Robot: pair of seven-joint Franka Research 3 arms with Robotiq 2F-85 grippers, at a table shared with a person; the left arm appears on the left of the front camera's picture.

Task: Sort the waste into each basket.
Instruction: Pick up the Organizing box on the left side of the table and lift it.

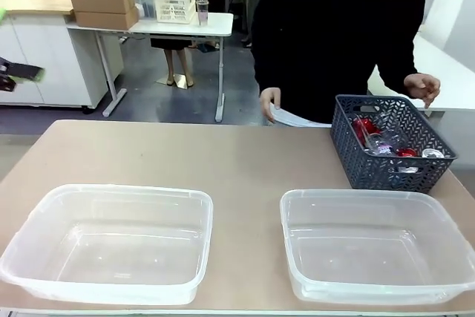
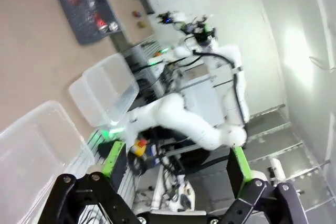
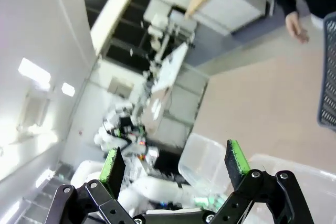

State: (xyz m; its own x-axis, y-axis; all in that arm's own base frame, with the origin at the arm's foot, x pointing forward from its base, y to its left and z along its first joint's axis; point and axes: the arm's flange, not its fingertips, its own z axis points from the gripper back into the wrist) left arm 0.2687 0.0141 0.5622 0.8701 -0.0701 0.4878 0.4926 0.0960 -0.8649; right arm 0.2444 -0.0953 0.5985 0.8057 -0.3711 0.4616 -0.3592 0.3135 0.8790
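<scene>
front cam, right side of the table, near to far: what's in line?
right clear tub → dark grey lattice basket with red cans in it → person in a black top at the far edge

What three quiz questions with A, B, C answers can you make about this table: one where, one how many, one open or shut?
1. Where is the waste?
A. in the dark lattice basket
B. on the floor
C. on a shelf

2. How many clear tubs stand on the table?
A. one
B. two
C. four

3. How is the left gripper?
A. shut on a can
B. open, holding nothing
C. shut on a bottle

Answers: 1 A, red cans and bottles lie inside the basket. 2 B, one at left, another at right. 3 B, its green pads stand wide apart.
</scene>
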